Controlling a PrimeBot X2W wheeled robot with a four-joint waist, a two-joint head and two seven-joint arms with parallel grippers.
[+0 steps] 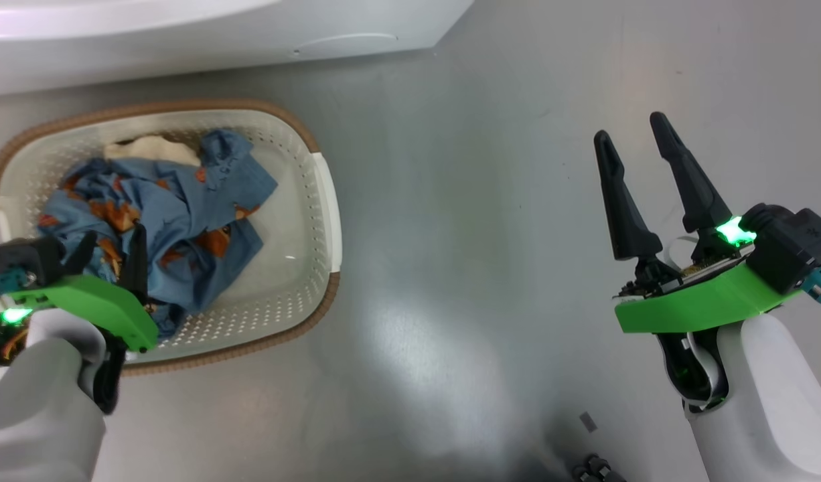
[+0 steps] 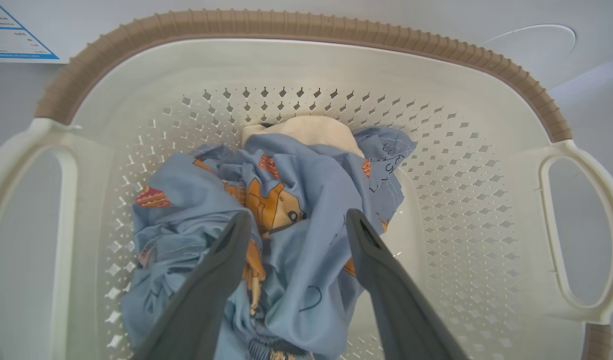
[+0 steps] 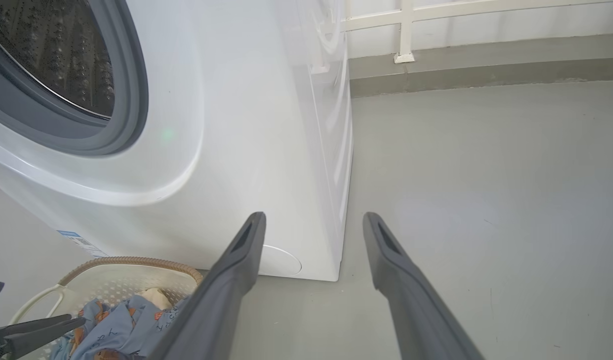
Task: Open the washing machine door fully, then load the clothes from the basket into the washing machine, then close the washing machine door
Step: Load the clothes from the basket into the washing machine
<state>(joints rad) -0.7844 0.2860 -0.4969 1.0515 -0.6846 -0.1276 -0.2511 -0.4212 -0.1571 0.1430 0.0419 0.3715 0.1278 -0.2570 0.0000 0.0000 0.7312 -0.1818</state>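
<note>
Although the left gripper (image 2: 297, 220) stands over the light-blue, orange-printed fabric clothes (image 1: 176, 201), its two dark fingers (image 2: 221, 280) are spread wide, pinching nothing. The heap lies in the cream-white perforated plastic basket (image 1: 325, 201), just before the big white boxy washing machine (image 3: 236, 125). The right gripper (image 1: 630, 130), spread and empty too, hangs over bare grey floor (image 1: 451, 268). A shallow close could catch one loose layer, letting the bundle slip or snag the brown rim (image 2: 296, 27). The left wrist view gives the fingers astride a hump of cloth, unclear from the head; the right wrist view adds the uncovered steel drum mouth (image 3: 51, 50).
</note>
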